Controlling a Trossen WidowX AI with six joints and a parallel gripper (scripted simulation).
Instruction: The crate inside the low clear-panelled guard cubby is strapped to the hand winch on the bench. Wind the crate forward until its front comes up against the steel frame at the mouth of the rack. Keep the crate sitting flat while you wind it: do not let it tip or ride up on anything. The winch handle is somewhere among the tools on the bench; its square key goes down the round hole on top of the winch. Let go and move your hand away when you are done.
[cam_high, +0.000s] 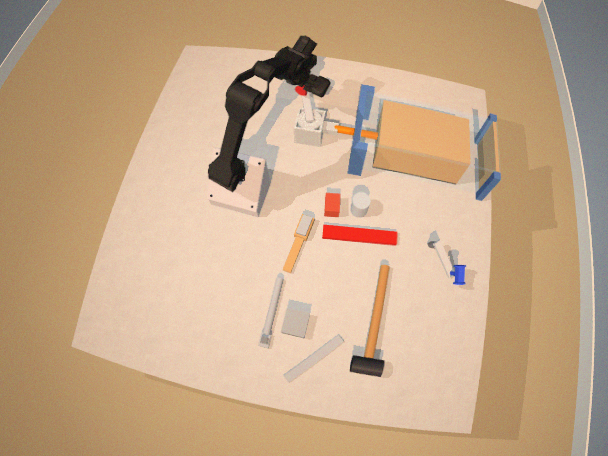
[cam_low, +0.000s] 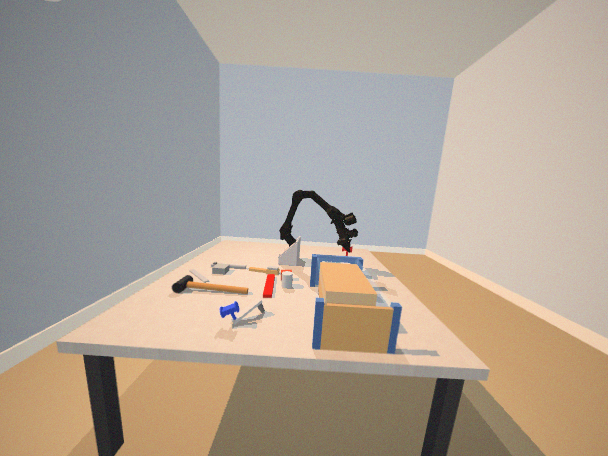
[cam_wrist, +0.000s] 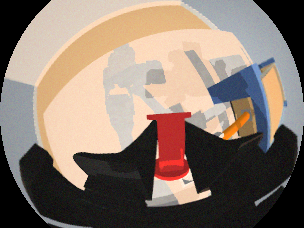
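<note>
My gripper (cam_high: 304, 88) (cam_low: 347, 248) (cam_wrist: 166, 122) is shut on the red knob (cam_high: 300, 91) (cam_wrist: 170, 145) of the winch handle. The handle's pale arm (cam_high: 309, 108) runs from the knob to the top of the grey winch (cam_high: 308, 135); its key and the hole are hidden. An orange strap (cam_high: 346, 130) (cam_wrist: 236, 127) runs from the winch through the blue steel frame (cam_high: 357, 160) (cam_low: 314, 272) (cam_wrist: 259, 95) to the crate (cam_high: 425, 131) (cam_low: 347, 280). The crate looks flat in the clear-panelled cubby, with a small gap between its front and the frame.
A red block (cam_high: 332, 204), grey cylinder (cam_high: 360, 201), red bar (cam_high: 359, 234) and brush-like tool (cam_high: 299, 242) lie below the winch and cubby in the top view. Farther off are a mallet (cam_high: 377, 310), a grey rod (cam_high: 272, 305) and a crank with a blue knob (cam_high: 459, 274) (cam_low: 229, 310).
</note>
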